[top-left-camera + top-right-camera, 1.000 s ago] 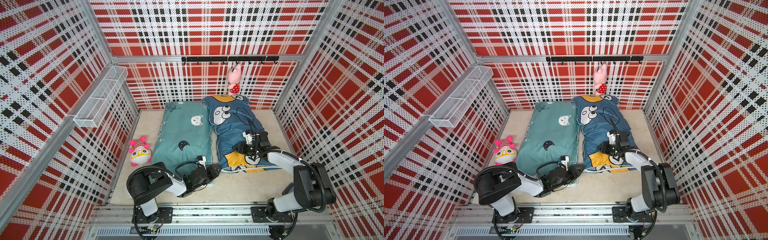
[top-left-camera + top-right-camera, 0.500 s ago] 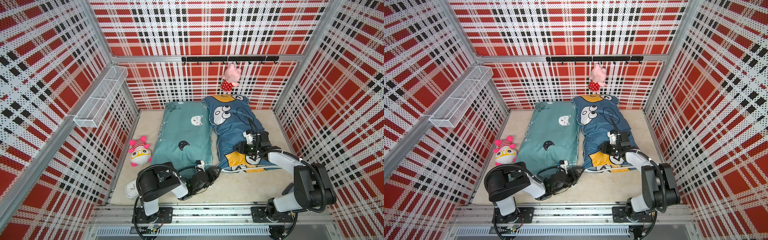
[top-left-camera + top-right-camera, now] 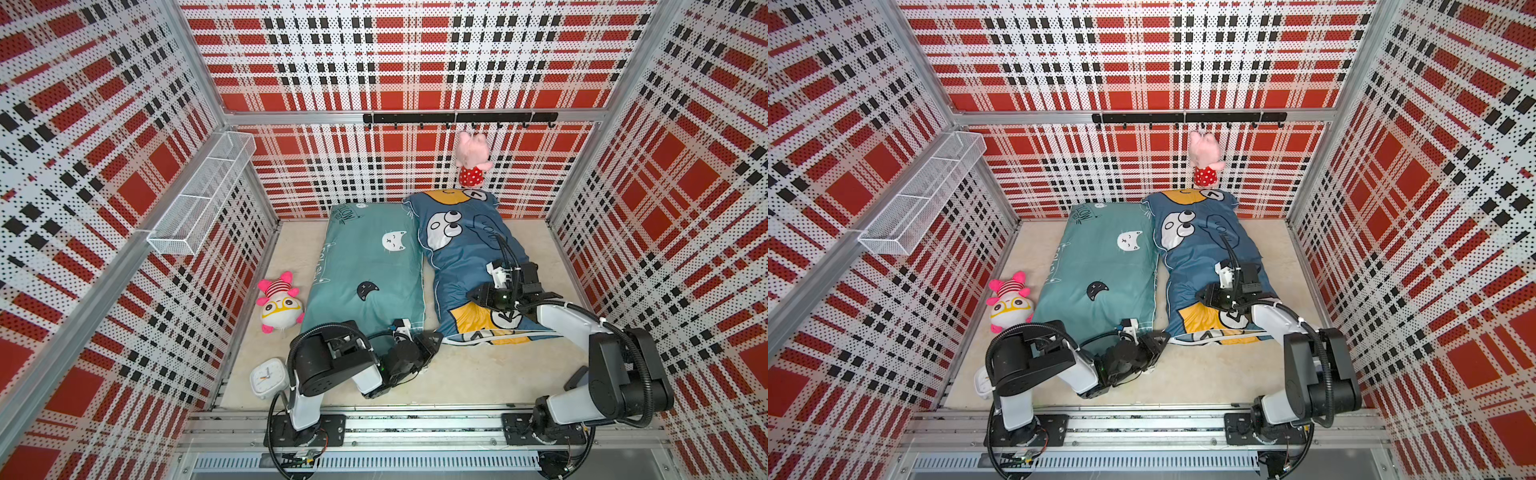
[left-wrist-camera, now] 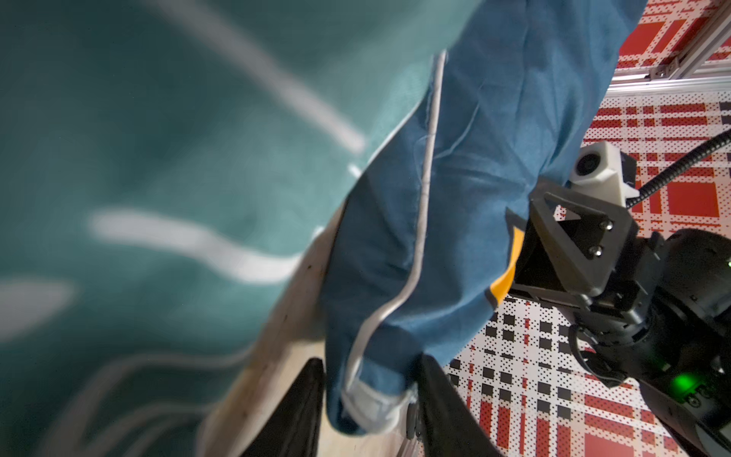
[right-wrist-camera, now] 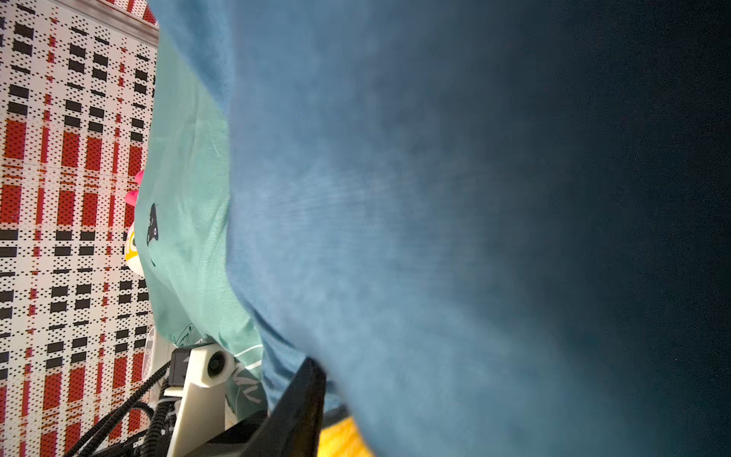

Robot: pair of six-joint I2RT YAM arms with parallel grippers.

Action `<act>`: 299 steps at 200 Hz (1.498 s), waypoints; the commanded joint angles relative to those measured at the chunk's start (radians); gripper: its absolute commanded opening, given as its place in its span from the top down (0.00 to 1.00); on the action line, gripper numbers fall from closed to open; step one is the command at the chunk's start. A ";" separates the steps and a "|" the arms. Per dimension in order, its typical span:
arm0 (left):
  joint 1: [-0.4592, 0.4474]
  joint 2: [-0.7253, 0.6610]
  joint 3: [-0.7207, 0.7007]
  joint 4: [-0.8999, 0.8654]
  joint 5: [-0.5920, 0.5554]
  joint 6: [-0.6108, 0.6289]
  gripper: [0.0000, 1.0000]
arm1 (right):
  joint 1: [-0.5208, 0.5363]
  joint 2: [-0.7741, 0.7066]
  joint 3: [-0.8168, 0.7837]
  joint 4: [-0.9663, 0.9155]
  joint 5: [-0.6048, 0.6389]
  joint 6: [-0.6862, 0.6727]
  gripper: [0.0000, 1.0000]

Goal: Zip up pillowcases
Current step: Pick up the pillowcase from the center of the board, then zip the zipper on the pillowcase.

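Blue pillowcase, with googly-eyed faces: it lies lengthwise on the beige counter, its far end against the back wall. Its near edge, trimmed with white piping, faces the robot. The teal pillowcase, printed with small cat faces, lies parallel on its left. The two touch along part of their long sides.

Left claw: it sits low at the blue pillowcase's near left corner, just off the teal one's near right corner. In the left wrist view the corner, with its pale tab, fills the gap between the two black fingers. I cannot tell whether they actually pinch it.

Right claw: it is pressed into the near half of the blue pillowcase, just beyond the yellow patch. The right wrist view shows a single finger against blue cloth, so I cannot tell whether the claw is gaping or closed.

Surroundings: a striped-hat plush lies beside the teal pillowcase, and a white clock stands by the left arm's base. A wire basket is on the left wall, and a pink plush hangs below the hook rail.
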 commanded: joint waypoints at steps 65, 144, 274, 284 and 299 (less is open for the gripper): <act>0.048 0.035 0.048 0.044 0.016 0.031 0.98 | -0.036 -0.082 0.011 -0.134 0.006 -0.106 0.39; 0.045 0.024 0.084 0.104 0.132 0.183 1.00 | 0.005 -0.491 -0.156 -0.391 -0.172 -0.066 0.47; -0.008 0.033 -0.014 0.356 0.209 0.132 1.00 | 0.150 -0.580 -0.397 -0.048 -0.325 0.204 0.77; -0.008 0.031 -0.018 0.360 0.207 0.129 1.00 | 0.150 -0.575 -0.405 -0.027 -0.320 0.210 0.78; -0.006 0.033 -0.029 0.375 0.203 0.123 1.00 | 0.151 -0.560 -0.419 0.015 -0.324 0.229 0.79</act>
